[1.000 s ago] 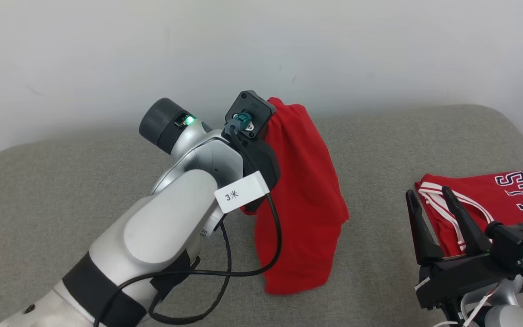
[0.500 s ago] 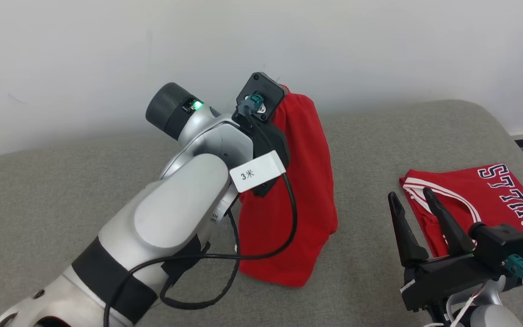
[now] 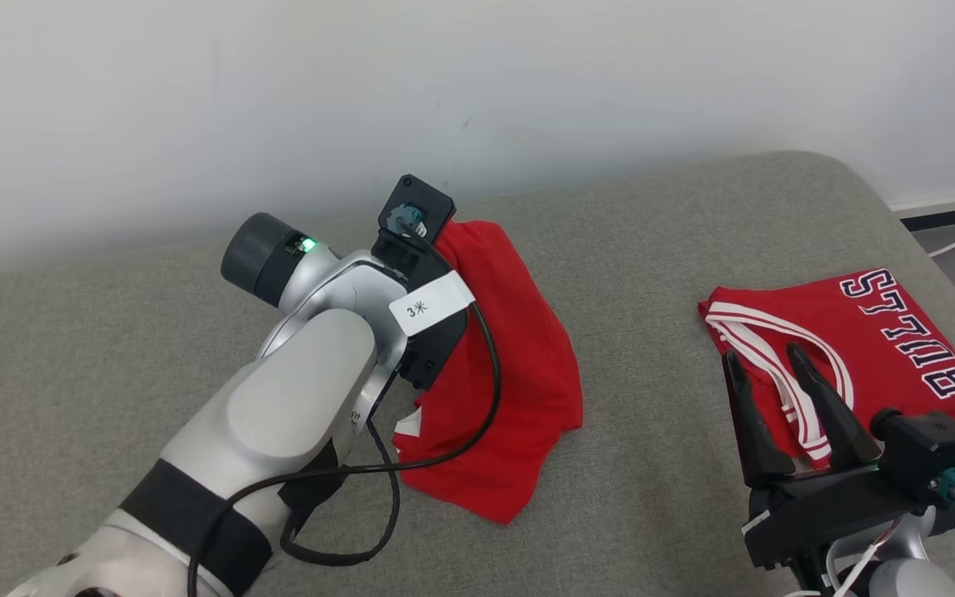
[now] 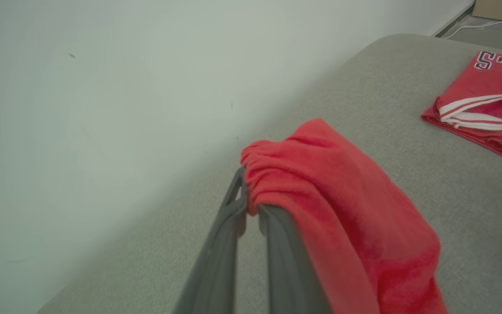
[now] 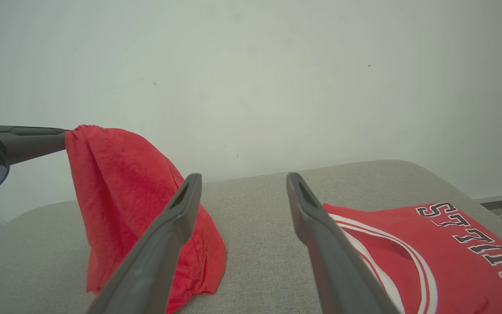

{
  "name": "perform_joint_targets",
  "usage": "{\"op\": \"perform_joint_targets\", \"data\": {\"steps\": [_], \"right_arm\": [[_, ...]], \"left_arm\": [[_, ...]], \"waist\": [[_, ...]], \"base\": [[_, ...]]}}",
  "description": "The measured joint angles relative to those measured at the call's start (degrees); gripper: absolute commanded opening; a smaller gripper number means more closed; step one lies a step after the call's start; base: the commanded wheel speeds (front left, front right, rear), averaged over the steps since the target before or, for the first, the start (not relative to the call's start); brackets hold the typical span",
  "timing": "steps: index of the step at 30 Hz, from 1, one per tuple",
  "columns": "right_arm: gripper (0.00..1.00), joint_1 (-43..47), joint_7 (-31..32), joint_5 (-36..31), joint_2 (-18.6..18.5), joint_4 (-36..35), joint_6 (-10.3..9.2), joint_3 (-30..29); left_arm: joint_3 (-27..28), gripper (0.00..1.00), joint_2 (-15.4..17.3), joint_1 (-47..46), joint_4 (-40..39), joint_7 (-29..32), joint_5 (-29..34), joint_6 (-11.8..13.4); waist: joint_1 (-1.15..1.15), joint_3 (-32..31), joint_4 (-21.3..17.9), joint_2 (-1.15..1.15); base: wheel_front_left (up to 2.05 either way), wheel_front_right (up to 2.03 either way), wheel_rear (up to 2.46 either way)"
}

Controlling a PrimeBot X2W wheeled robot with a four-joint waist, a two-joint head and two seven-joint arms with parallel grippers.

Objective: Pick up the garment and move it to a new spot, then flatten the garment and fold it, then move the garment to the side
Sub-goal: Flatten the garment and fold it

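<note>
Right claw [image 3: 762, 355]: nearest, fingers spread, holding nothing, tips by the near edge of a red lettered jersey [image 3: 884, 332] that lies flat on the grey cushion [image 3: 652, 249].

Left claw [image 4: 249, 196]: farther back and to the left, fingers pressed together on the bunched top edge of the plain red garment [image 3: 519, 390].

The garment hangs down from the claw tips. Its lower end rests on the cushion, well apart from the jersey.

White wall [image 3: 527, 66] behind.

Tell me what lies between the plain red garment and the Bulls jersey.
Just bare grey cushion runs between the red garment and the jersey; the head view shows that stretch.
</note>
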Motion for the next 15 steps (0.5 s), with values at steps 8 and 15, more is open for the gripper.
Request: {"op": "perform_joint_targets", "data": {"steps": [8, 15], "right_arm": [[1.0, -0.24, -0.43, 0.13, 0.0, -0.13, 0.0, 0.02], [1.0, 0.03, -1.01, 0.24, -0.49, -0.13, -0.08, -1.74]], "left_arm": [[-0.54, 0.0, 0.09, 0.14, 5.15, -0.48, 0.1, -0.05], [-1.43, 0.0, 3.05, 0.62, 8.84, 0.27, 0.6, -0.56]], "waist": [[0.0, 1.16, 1.14, 0.0], [0.0, 1.63, 3.4, 0.0]], "base": [[0.0, 0.0, 0.0], [0.0, 0.0, 0.0]]}}
